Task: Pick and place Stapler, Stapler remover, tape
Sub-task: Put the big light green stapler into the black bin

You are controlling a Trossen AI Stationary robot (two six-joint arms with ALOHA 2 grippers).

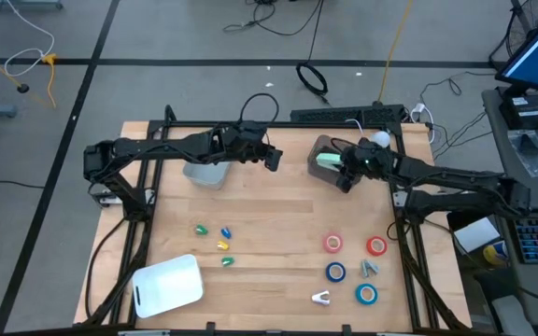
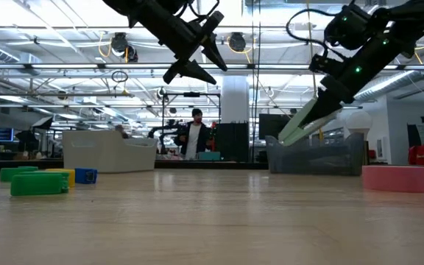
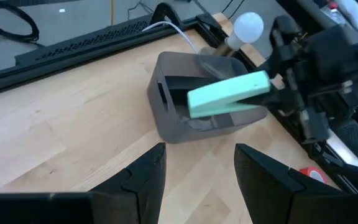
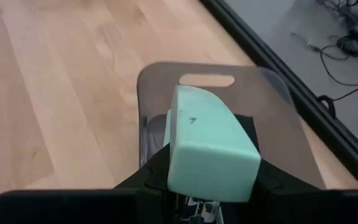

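A mint-green stapler point(image 3: 229, 93) is in my right gripper point(image 4: 210, 183), slanting down over a grey bin point(image 1: 322, 147) at the table's far right. My left gripper point(image 3: 197, 180) hangs open above the table's far middle, beside a pale bin point(image 1: 205, 174), touching nothing. Two red tape rolls point(image 1: 332, 244) point(image 1: 375, 246) and two blue ones point(image 1: 335, 272) point(image 1: 366, 295) lie flat near the right front. Two metal staple removers point(image 1: 370, 268) point(image 1: 321, 298) lie among them. My right gripper pinches the stapler between its two fingers at its upper end point(image 3: 263, 82), coming from the table's right and slanting down. The stapler is lifted clear of the table and tilted. Its free end point(image 2: 285, 135) dips toward the grey bin's rim; whether they touch, I cannot tell.
Several small green, yellow and blue pieces point(image 1: 220, 243) lie left of centre. A white tray point(image 1: 168, 285) sits at the near left corner. A black frame point(image 1: 402, 233) borders the table. Bare wood point(image 1: 269, 224) lies between the arms. A person point(image 2: 195, 136) stands far behind the table.
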